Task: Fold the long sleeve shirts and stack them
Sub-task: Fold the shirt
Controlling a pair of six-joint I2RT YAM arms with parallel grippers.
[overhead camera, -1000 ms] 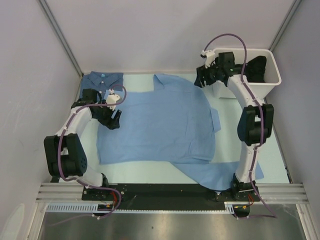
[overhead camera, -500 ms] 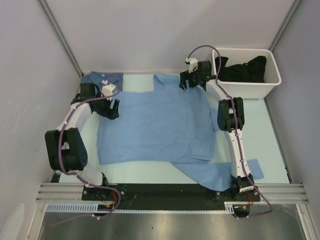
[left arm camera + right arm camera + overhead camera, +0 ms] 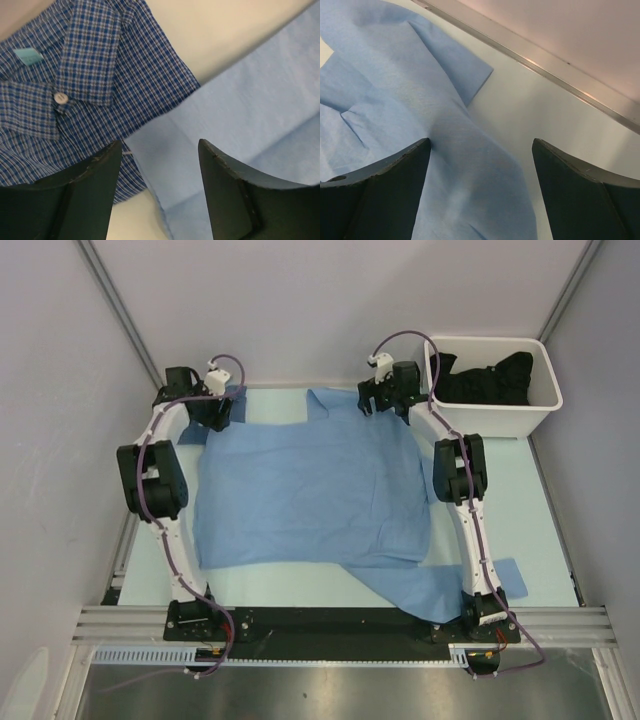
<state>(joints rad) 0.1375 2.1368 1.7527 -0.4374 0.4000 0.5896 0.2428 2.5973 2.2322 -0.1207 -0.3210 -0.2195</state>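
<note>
A light sky-blue long sleeve shirt point(image 3: 310, 490) lies spread flat across the table, one sleeve trailing to the front right point(image 3: 430, 592). At the back left lies a darker blue checked shirt point(image 3: 90, 65), folded, with its collar, a pale button and a turquoise label point(image 3: 27, 56) showing. My left gripper point(image 3: 217, 412) point(image 3: 160, 145) hovers open where the light shirt's corner point(image 3: 165, 155) overlaps the checked one. My right gripper point(image 3: 385, 400) point(image 3: 481, 142) stands open over the light shirt's back right part point(image 3: 470, 160). Neither holds cloth.
A white bin point(image 3: 500, 421) with dark clothes stands at the back right, just right of my right gripper. Grey walls and a metal rail point(image 3: 545, 62) close the table's back edge. The arms' base rail point(image 3: 340, 625) runs along the front.
My left gripper has swung from the light shirt's left edge to the back left corner, over the checked shirt. My right gripper moved left from the bin to the shirt's back edge.
</note>
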